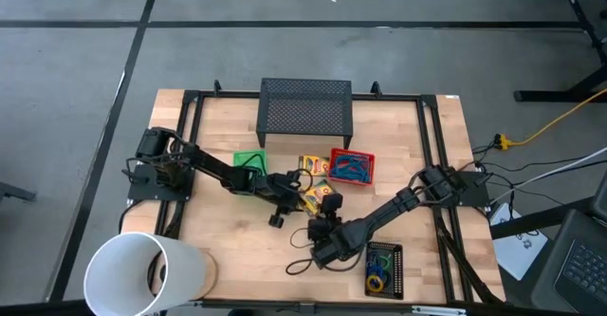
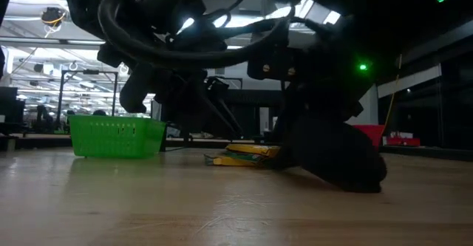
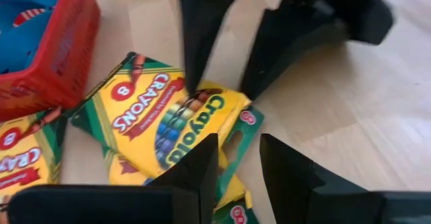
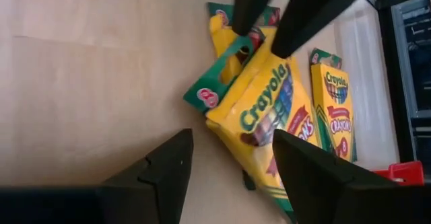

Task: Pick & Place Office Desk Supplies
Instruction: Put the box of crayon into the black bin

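Mid-pick at the pile of small yellow cardboard crayon boxes with green edges [image 1: 316, 198], lying flat on the pale wooden table [image 1: 228, 245] just in front of the red mesh tray [image 1: 352, 168] that already holds a blue cord bundle [image 1: 351, 171]. Reaching in from opposite sides: left gripper [image 1: 281, 208] low over the near edge of the topmost box [image 3: 176, 120], fingers parted part-way and gripping nothing, one dark fingertip [image 3: 195, 160] overlapping the box's edge in its wrist view; right gripper [image 1: 329, 223] just beside the same box [image 4: 266, 120], fingers spread wide with the box's end and some bare wood showing between them, also empty. Elsewhere, a green mesh tray [image 1: 250, 160] behind the left arm, a black mesh tray [image 1: 384, 267] near the front edge with coloured rubber-band rings [image 1: 377, 280] inside, a large black mesh riser [image 1: 305, 111] at the back, and a big white cylinder [image 1: 144, 274] at the front-left corner. Probably called for next: leaving the grasp to one arm only, straddling a single box across its narrow sides, closing firmly, lifting clear of the boxes beneath, then carrying to a tray. Likely risk: both grippers crowding the same box, or dragging two boxes at once.
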